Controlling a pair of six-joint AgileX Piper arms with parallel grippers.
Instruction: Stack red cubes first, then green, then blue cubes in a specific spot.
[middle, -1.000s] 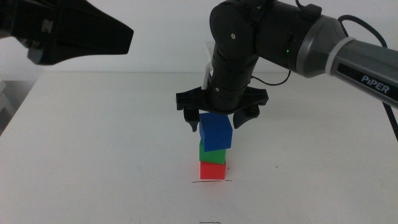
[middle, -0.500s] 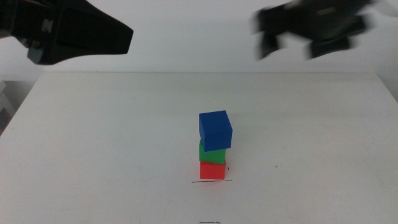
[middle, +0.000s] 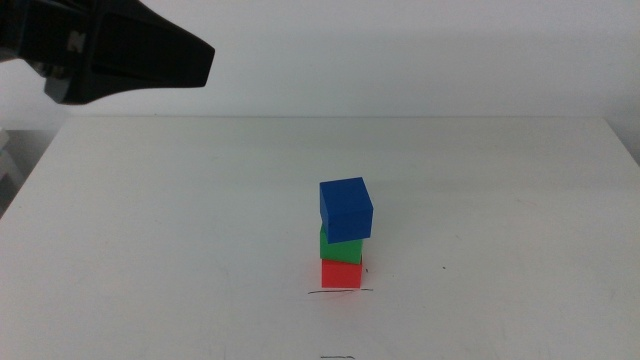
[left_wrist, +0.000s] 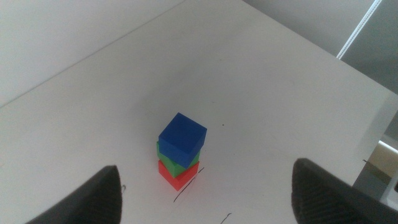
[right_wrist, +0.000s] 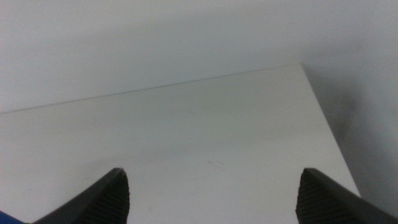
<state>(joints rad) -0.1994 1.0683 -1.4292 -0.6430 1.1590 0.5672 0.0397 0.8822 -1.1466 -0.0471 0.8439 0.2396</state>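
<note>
The red cube (middle: 341, 274) rests on the table right behind the short black pen line (middle: 340, 291). On it sits the green cube (middle: 341, 246), and the blue cube (middle: 346, 207) tops the stack, turned slightly and overhanging a little. The left wrist view shows the same stack: blue cube (left_wrist: 181, 140), green cube (left_wrist: 169, 161), red cube (left_wrist: 176, 175), pen line (left_wrist: 189, 188). My left gripper (left_wrist: 205, 168) hangs open high above the stack. My right gripper (right_wrist: 212, 174) is open and holds nothing, over bare table away from the stack.
The left arm's dark body (middle: 110, 48) fills the upper left of the middle view. The white table (middle: 160, 220) ends at a far edge by the wall. A tiny black dot (middle: 446, 267) lies right of the stack.
My right gripper rose toward the upper right and left the middle view. The stack stayed put. The left arm has not moved.
</note>
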